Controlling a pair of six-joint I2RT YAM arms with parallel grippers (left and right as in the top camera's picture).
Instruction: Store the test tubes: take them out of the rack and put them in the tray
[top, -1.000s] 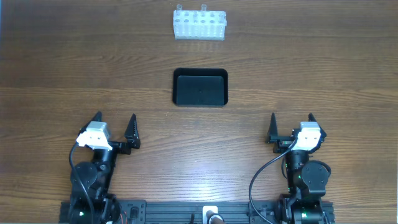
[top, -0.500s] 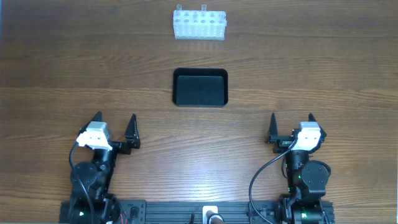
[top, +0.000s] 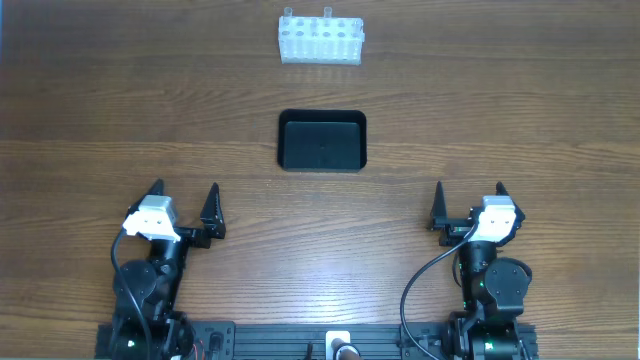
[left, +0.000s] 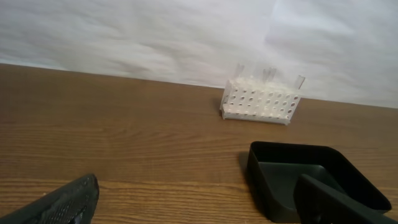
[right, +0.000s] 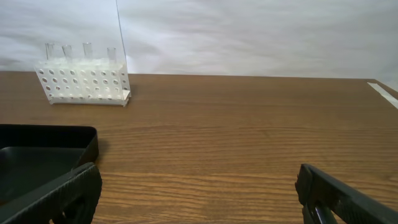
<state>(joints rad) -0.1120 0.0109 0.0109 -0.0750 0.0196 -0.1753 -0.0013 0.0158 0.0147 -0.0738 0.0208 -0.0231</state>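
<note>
Test tubes are what the arms must fetch, and neither holds one. The left gripper and the right gripper sit by the table's near edge, left and right of its middle. Each has its fingers spread wide with nothing between them. Out from them, at mid-table, lies the black tray, with nothing visible inside. Beyond it, close to the far edge, stands the white rack. A few clear tubes rise from it, well apart from both grippers.

I judge the tubes light, stiff, smooth-walled and brittle — apt to slip in a loose pinch and crack in a hard one. The best hold looks to be the bare upper part above the rack's top, pinched across the tube. Each stands upright with its long axis vertical and its mouth up — so it should come out on a straight lift and then be laid on its side in the tray.
</note>
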